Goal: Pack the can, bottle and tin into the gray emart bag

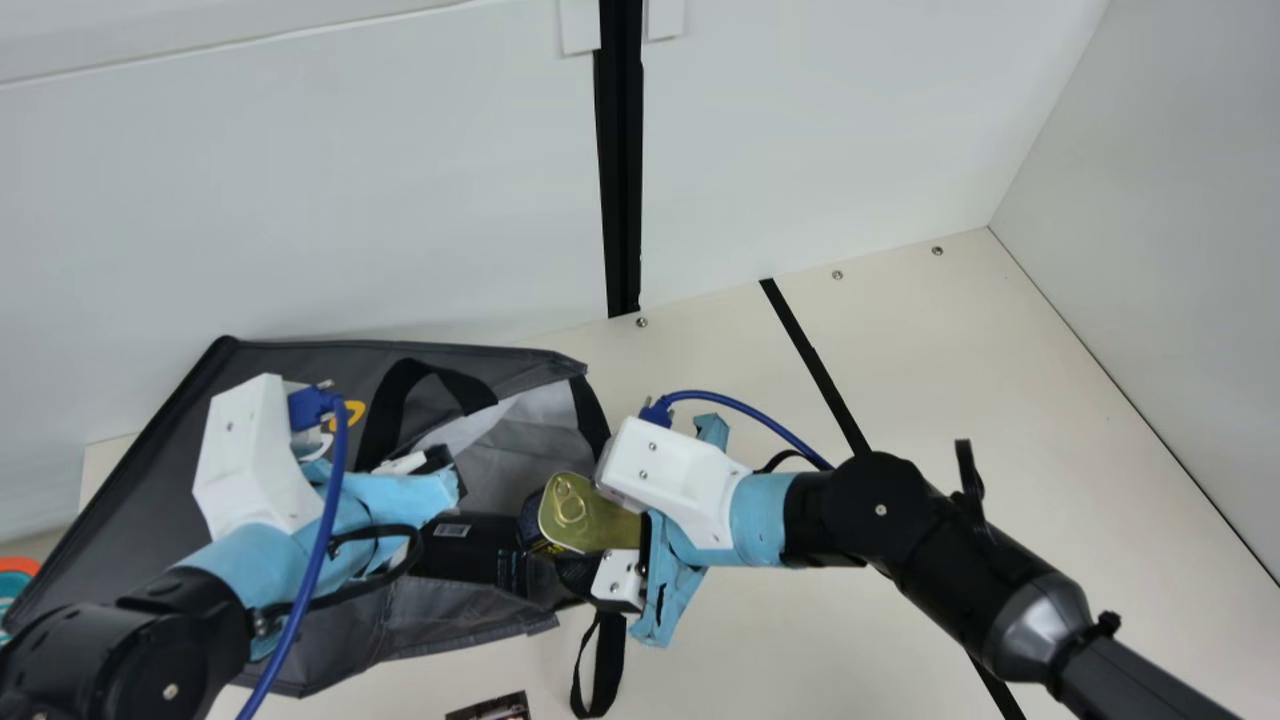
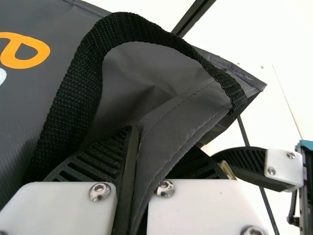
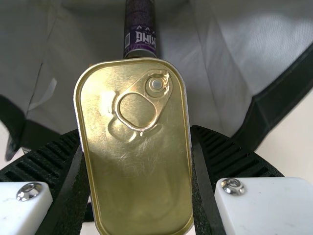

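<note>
My left gripper [image 1: 432, 465] is at the upper rim of the gray bag [image 1: 120, 510]. In the left wrist view the left gripper [image 2: 159, 147] is shut on the edge of the bag [image 2: 161, 117]. At the bag's open mouth is my right gripper [image 1: 562, 545], holding the gold tin [image 1: 598, 522]. The right wrist view has the right gripper [image 3: 139, 142] shut on the tin [image 3: 142, 181] by its long sides, ring-pull face toward the camera. Beyond it, a dark purple can [image 3: 141, 29] lies inside the bag. A dark object with a barcode [image 1: 470, 548] lies in the mouth.
A black handle loop [image 1: 605, 660] hangs out on the table near the front. A dark printed item [image 1: 490, 708] lies at the near edge, and a teal and orange object [image 1: 14, 580] at the far left. White walls stand behind and at the right.
</note>
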Available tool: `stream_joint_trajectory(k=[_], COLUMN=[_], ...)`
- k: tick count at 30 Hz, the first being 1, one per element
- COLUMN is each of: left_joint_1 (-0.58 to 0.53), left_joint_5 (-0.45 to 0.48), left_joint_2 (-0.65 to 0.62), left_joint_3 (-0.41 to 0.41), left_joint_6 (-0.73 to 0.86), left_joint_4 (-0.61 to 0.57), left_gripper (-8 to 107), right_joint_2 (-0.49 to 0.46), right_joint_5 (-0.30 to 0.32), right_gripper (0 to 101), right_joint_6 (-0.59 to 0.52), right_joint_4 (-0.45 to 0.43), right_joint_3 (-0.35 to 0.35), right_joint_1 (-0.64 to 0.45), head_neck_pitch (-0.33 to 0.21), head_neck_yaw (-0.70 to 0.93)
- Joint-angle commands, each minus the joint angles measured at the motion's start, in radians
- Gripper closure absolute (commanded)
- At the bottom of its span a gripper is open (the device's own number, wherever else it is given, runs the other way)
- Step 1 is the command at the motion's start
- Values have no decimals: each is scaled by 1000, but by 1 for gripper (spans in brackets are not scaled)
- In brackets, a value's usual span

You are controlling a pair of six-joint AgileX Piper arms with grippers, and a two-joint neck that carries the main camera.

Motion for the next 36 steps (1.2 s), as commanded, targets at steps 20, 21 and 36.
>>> stream_joint_trajectory(k=[20, 21, 36], left_joint_1=[0, 0, 0], left_joint_5=[0, 0, 0], left_joint_2=[0, 0, 0], left_joint_3=[0, 0, 0], left_joint_6=[0, 0, 0], left_joint_4=[0, 0, 0], left_gripper=[89, 89, 89], right_joint_2=[164, 172, 297], right_joint_5=[-19, -22, -65], right_gripper=[101, 101, 101], right_joint_6=[-106, -109, -170], right_joint_4=[100, 101, 136], right_joint_3=[-96, -102, -198], right_joint_1=[52, 55, 90], head_neck_pitch=[-23, -23, -23], head_neck_yaw=[-2, -2, -2])
